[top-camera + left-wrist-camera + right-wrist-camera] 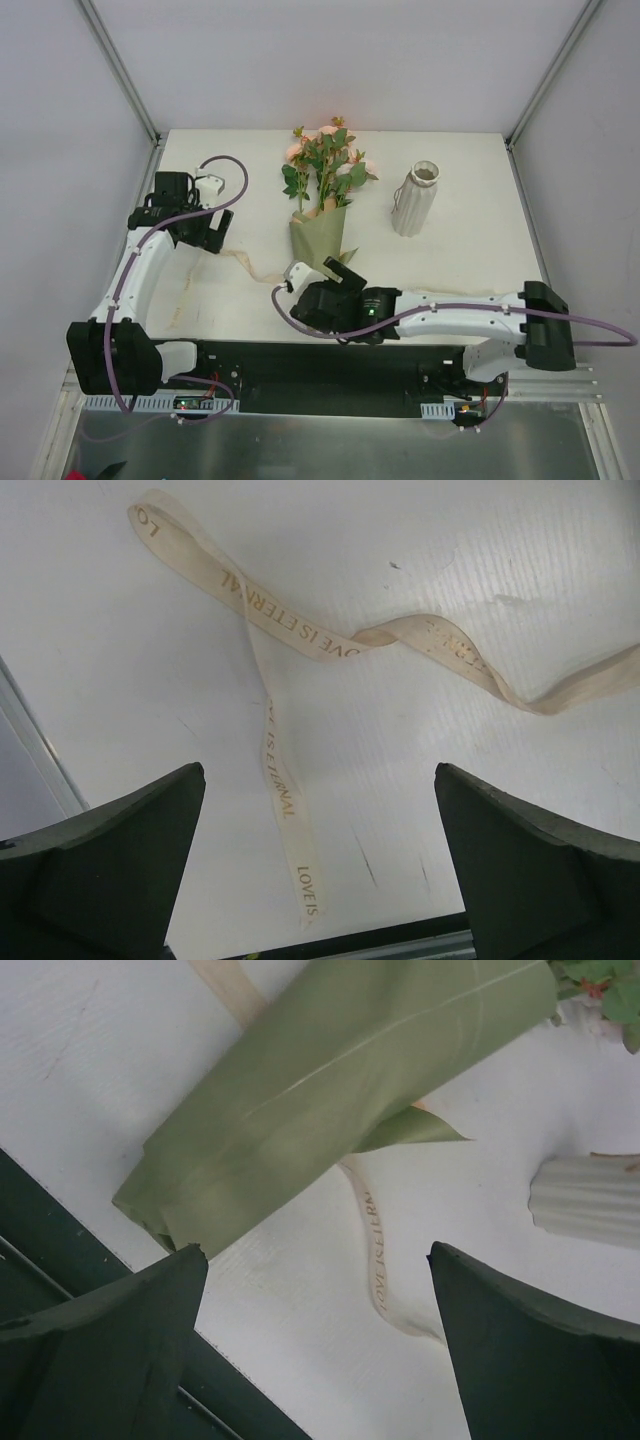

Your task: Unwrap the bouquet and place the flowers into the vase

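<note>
Right gripper (316,1260), jaws wide, at the bouquet (320,195) foot
Left gripper (320,780) likewise wide, empty; bouquet at table's 12 o'clock, vase (415,198) at 2. Loose ribbon (290,628) could snag, dragging stems.

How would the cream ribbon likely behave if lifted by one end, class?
The ribbon lies in loose twists, so it would probably droop limply. It looks thin and flat against the table: likely light, and awkward to pinch.
</note>
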Available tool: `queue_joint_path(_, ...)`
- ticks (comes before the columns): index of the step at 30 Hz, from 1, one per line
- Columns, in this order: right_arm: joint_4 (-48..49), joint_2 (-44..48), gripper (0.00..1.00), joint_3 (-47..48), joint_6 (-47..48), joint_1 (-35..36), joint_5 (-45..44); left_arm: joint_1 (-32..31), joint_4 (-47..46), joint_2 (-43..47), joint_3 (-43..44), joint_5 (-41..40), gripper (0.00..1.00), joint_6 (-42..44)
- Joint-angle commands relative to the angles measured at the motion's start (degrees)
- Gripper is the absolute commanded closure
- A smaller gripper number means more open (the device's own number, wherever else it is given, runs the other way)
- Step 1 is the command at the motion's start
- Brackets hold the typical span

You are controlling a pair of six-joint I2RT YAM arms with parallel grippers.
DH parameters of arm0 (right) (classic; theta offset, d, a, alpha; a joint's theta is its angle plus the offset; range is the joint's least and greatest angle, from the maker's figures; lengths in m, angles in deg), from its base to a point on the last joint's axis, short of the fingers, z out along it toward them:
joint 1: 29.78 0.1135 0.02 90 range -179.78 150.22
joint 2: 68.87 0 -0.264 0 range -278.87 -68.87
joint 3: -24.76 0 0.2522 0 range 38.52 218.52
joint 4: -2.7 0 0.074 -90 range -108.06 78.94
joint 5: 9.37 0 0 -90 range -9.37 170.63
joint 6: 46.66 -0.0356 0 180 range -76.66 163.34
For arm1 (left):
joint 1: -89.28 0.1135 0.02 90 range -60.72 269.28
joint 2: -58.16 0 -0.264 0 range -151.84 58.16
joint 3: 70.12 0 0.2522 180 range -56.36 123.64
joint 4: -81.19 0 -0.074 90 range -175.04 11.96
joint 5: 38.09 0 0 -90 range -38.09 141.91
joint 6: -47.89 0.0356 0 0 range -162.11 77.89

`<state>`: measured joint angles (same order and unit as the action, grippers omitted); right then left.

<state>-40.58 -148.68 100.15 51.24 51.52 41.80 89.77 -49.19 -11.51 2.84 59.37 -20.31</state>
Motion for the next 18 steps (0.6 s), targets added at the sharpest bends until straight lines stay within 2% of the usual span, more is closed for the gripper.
queue_joint_path(1,4.4,-6.3,0.03,4.1,7.9,1.1,3.4,0.7,3.5,-1.5,0.7,2.8,0.01,-1.8)
queue_joint_path(7,7.5,-13.3,0.03,5.2,10.5,1.6,4.6,0.6,4.5,-1.3,0.1,3.9,0.01,-2.3)
queue_joint_path(18,8.6,-19.3,0.03,5.2,13.3,2.4,4.6,0.7,4.4,-0.3,-1.9,2.8,0.01,-1.2)
